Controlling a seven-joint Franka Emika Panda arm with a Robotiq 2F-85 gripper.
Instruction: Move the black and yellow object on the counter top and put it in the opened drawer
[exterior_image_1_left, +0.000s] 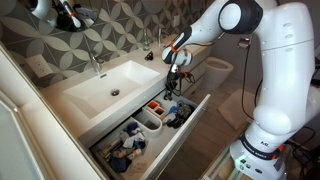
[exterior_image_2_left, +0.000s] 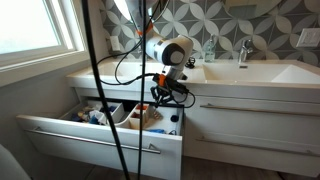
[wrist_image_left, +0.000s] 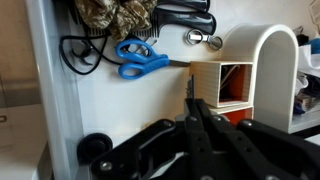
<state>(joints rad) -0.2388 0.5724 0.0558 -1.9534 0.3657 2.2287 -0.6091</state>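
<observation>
My gripper (exterior_image_1_left: 174, 72): clamped shut on the black and yellow object (exterior_image_2_left: 171, 93) | Object: hangs over drawer (exterior_image_2_left: 90, 140), near its back edge | Risk: the object (exterior_image_2_left: 178, 98) could hit the bin (wrist_image_left: 262, 60) at release.

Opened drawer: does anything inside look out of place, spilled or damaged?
Nothing spilled or broken. The opened drawer is cluttered: blue scissors and a tangled black cord lie loose on its floor, outside the white bin.
</observation>
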